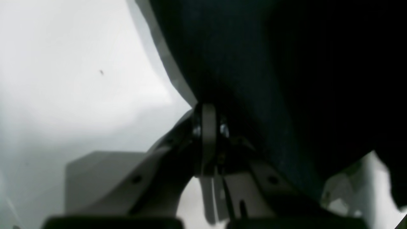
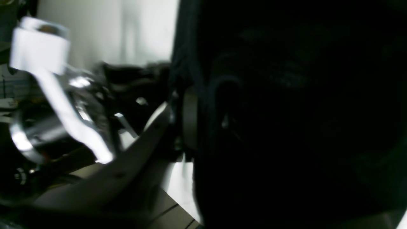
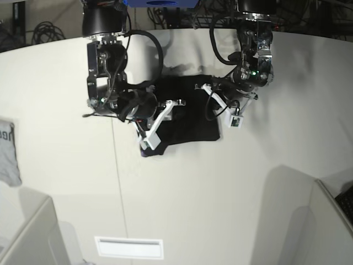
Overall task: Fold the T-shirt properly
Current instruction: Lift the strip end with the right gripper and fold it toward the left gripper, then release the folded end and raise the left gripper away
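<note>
The black T-shirt (image 3: pixel 187 124) lies bunched into a rough rectangle in the middle of the white table (image 3: pixel 248 193). My left gripper (image 3: pixel 208 88) is at its upper right edge. In the left wrist view its fingers (image 1: pixel 208 127) are pressed together, with the T-shirt's (image 1: pixel 254 63) edge running into their tips. My right gripper (image 3: pixel 177 103) reaches over the cloth's upper left part. In the right wrist view one finger (image 2: pixel 190 117) shows against the T-shirt (image 2: pixel 286 111), which fills the right half of the frame and hides the other finger.
A light grey garment with dark lettering (image 3: pixel 8 152) hangs over the table's left edge. A white slot plate (image 3: pixel 129 247) sits near the front edge. Grey partitions stand at the front left (image 3: pixel 27 232) and front right (image 3: pixel 331 221). Cables lie behind the arms.
</note>
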`<state>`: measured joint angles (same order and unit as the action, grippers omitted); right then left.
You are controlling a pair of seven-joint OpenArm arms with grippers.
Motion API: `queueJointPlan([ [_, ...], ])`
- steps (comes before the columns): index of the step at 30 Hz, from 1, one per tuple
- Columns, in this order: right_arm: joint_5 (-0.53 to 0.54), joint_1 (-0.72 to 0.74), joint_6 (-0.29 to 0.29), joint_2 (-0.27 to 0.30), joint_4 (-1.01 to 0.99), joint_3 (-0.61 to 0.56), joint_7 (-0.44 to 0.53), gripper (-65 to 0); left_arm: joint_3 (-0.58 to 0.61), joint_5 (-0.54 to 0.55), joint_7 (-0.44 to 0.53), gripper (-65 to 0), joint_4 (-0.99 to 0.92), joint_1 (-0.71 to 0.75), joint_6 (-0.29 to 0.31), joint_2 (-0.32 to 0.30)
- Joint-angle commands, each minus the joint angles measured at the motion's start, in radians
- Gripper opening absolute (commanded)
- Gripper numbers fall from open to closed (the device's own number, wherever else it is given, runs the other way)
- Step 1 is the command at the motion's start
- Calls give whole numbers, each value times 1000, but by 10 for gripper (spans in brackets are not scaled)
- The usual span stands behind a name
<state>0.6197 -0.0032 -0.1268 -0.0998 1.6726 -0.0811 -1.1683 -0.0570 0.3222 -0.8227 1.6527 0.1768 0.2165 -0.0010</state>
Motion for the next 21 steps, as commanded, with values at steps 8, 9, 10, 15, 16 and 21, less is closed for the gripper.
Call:
queueJointPlan([
  [8, 25, 15, -1, -4, 27, -6, 20, -267, -8, 18, 7, -650, 148, 57, 10, -40],
  [9, 25, 15, -1, -4, 27, -6, 18, -267, -8, 18, 7, -650, 166, 71, 10, -50],
  [10, 25, 15, -1, -4, 27, -6, 18, -267, -8, 19, 7, -650, 183, 85, 10, -63],
  [15, 25, 15, -1, -5, 27, -87, 20, -267, -83, 21, 7, -650, 237, 174, 13, -118],
  [16, 25, 15, -1, -5, 27, -105, 20, -267, -125, 21, 7, -650, 244, 194, 13, -119],
  [21, 25, 18, -1, -15, 18, -211, 55, -269, -386, 21, 7, -650, 251, 247, 136, -118],
])
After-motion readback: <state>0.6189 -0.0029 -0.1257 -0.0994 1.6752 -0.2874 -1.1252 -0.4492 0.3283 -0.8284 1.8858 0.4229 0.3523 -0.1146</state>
